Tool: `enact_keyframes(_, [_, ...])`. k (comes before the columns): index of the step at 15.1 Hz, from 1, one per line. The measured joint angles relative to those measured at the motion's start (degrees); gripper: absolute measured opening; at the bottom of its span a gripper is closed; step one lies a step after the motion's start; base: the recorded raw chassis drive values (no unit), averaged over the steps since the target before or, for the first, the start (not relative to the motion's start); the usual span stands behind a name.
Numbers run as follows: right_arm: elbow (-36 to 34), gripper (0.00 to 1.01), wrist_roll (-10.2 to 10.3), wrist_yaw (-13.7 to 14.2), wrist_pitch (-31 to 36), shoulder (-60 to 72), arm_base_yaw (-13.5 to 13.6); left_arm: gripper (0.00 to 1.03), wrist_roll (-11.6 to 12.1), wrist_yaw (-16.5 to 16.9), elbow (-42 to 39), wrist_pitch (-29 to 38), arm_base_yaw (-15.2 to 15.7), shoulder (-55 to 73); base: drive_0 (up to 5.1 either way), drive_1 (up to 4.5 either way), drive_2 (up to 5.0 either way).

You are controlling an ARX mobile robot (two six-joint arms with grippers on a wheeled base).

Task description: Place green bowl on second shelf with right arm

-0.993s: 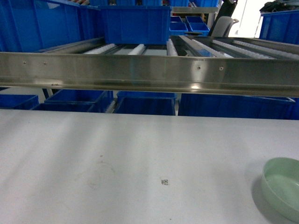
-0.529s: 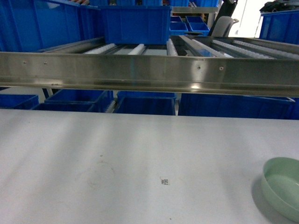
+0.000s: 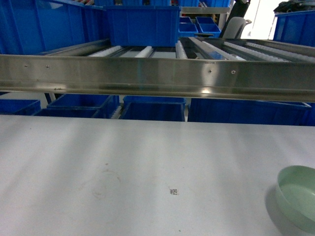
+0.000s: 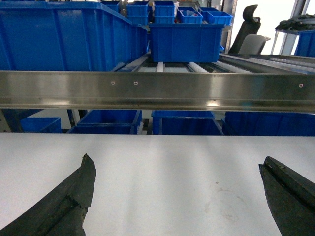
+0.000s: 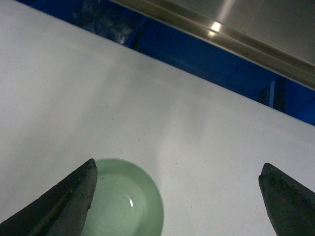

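Note:
The green bowl (image 3: 297, 195) sits upright on the white table (image 3: 123, 162) at the near right, cut by the head view's right edge. In the right wrist view the green bowl (image 5: 129, 202) lies low and left of centre, partly behind the left finger. My right gripper (image 5: 178, 169) hovers open over bare table just right of the bowl, not touching it. My left gripper (image 4: 177, 169) is open over bare table, holding nothing. The second shelf (image 3: 157, 76) is the steel roller tier behind the table, carrying a large blue crate (image 3: 142, 24). Neither gripper shows in the head view.
Blue crates (image 3: 152, 110) stand under the steel rail beyond the table's far edge. Larger blue bins (image 3: 44, 27) fill the back left, and a chair (image 3: 235, 27) stands at the back right. A small printed marker (image 3: 173, 191) and a faint ring stain (image 3: 106, 179) mark the table.

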Motion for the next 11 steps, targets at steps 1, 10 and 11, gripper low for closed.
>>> enact_keyframes(1, [2.1, 0.98, -2.8, 0.2, -1.4, 3.1, 0.0, 0.98, 0.0, 0.0, 0.0, 0.0, 0.0, 0.0, 0.0, 0.0, 0.0])
enact_keyframes(10, [6.0, 0.98, -12.8, 1.2, -7.4, 16.2, 0.8, 0.98, 0.0, 0.0, 0.0, 0.0, 0.0, 0.0, 0.0, 0.0, 0.0])
enact_keyframes(11, [7.0, 0.98, -12.9, 1.3, -7.9, 17.9, 0.1, 0.98, 0.0, 0.0, 0.0, 0.0, 0.0, 0.0, 0.0, 0.0, 0.0])
